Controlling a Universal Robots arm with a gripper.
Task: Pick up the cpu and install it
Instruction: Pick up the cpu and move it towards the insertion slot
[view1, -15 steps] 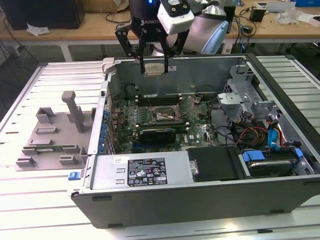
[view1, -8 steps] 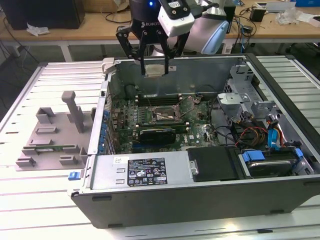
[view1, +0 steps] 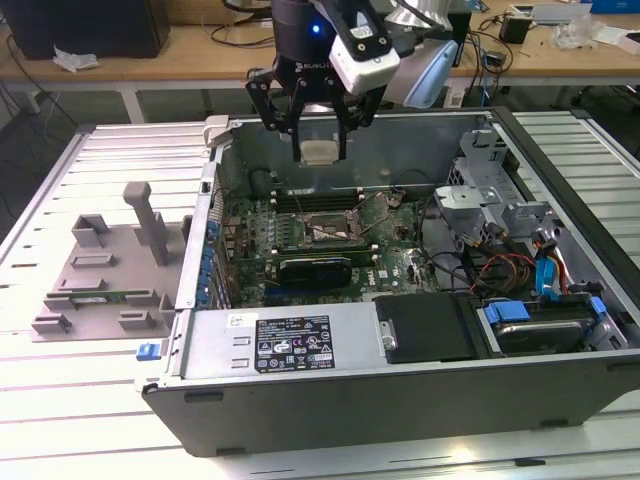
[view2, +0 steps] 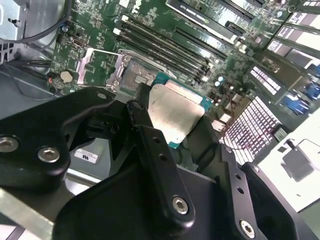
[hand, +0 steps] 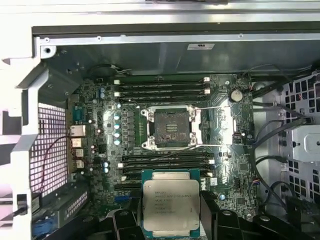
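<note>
My gripper (view1: 318, 152) hangs above the open computer case, shut on the cpu (view1: 318, 153), a small square chip with a silver-grey metal top and green edge. In the first wrist view the cpu (hand: 171, 202) lies flat between the black fingers (hand: 212, 215), and the second wrist view shows its metal top (view2: 176, 114) clamped from two sides. On the green motherboard below, the socket (hand: 171, 127) stands open with its metal frame lifted; in the exterior view the socket (view1: 328, 231) is below and a little nearer than the held chip.
The case wall (view1: 330, 345) rims the motherboard. Memory slots (hand: 162, 87) flank the socket. A drive cage and cable bundle (view1: 500, 270) fill the exterior view's right. A grey fixture with blocks (view1: 105, 270) lies on the slatted table at the exterior view's left.
</note>
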